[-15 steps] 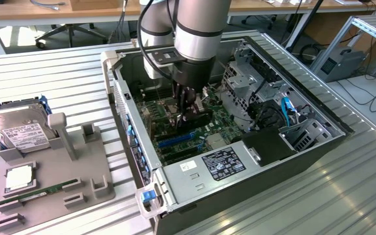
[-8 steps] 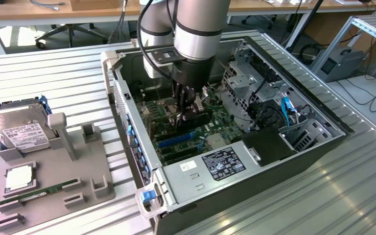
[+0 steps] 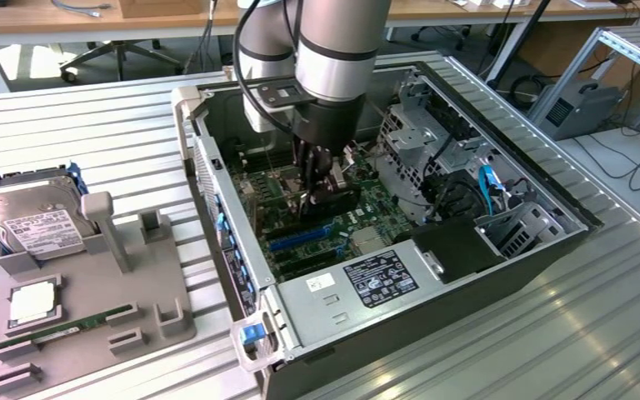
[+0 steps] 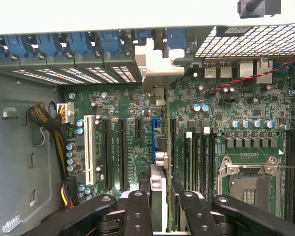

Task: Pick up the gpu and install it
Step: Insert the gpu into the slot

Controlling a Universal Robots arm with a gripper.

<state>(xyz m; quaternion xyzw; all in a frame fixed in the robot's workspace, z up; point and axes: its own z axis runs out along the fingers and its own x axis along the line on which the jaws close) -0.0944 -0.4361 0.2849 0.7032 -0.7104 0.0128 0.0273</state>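
Note:
My gripper (image 3: 327,190) reaches down into the open computer case (image 3: 542,196), shut on the gpu (image 3: 335,205), which stands on edge over the motherboard (image 3: 382,212). In the wrist view the gpu (image 4: 159,179) is seen edge-on as a thin strip between the two black fingers (image 4: 137,211) of the gripper (image 4: 160,209). It runs along the blue expansion slot (image 4: 154,130). Its silver bracket (image 4: 160,61) sits at the rear slot openings of the case. Whether the card's edge is fully down in the slot I cannot tell.
On the exterior view's left a grey fixture (image 3: 87,292) holds a hard drive (image 3: 31,221), a processor chip (image 3: 33,302) and a RAM stick (image 3: 64,325). Inside the case are the power supply (image 3: 382,275), drive cages (image 3: 420,137), an empty processor socket (image 4: 248,184) and cables (image 4: 49,123).

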